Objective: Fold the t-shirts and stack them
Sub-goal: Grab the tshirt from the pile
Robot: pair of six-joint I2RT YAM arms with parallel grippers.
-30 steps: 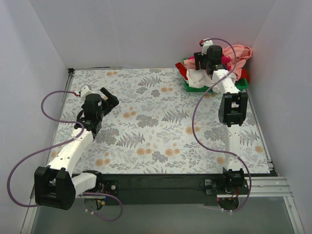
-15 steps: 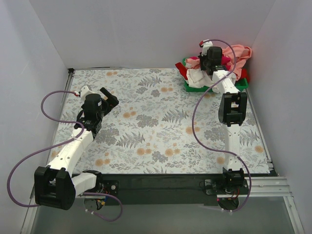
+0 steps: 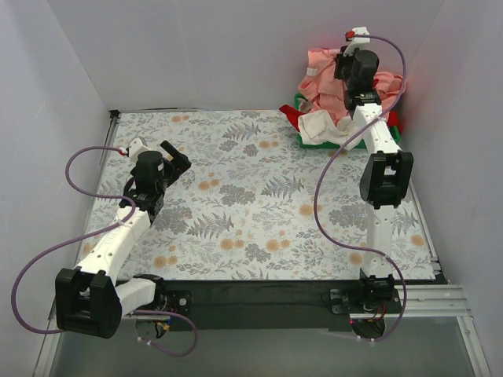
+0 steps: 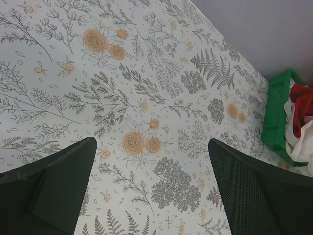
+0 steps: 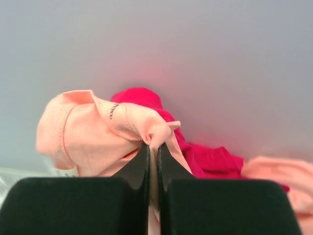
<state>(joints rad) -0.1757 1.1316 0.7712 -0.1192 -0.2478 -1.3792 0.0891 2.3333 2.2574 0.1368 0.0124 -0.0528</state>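
Note:
A heap of t-shirts lies in a green tray (image 3: 302, 139) at the table's far right corner. My right gripper (image 3: 346, 69) is raised above the heap, shut on the salmon-pink t-shirt (image 3: 324, 75), which hangs from it against the back wall. In the right wrist view the jaws (image 5: 153, 147) pinch a fold of that salmon-pink cloth (image 5: 93, 132), with a magenta shirt (image 5: 205, 156) behind. A white shirt (image 3: 321, 127) and a red one (image 3: 291, 115) spill over the tray's rim. My left gripper (image 3: 174, 155) stands open over the table's left side, empty (image 4: 149, 161).
The flowered tablecloth (image 3: 259, 196) covers the whole table. White walls close in at the back and both sides. The green tray's edge (image 4: 274, 117) shows at the right of the left wrist view, with red and white cloth in it.
My right gripper has shut on the salmon-pink t-shirt and risen, pulling it up out of the heap toward the back wall. The left arm has not moved.

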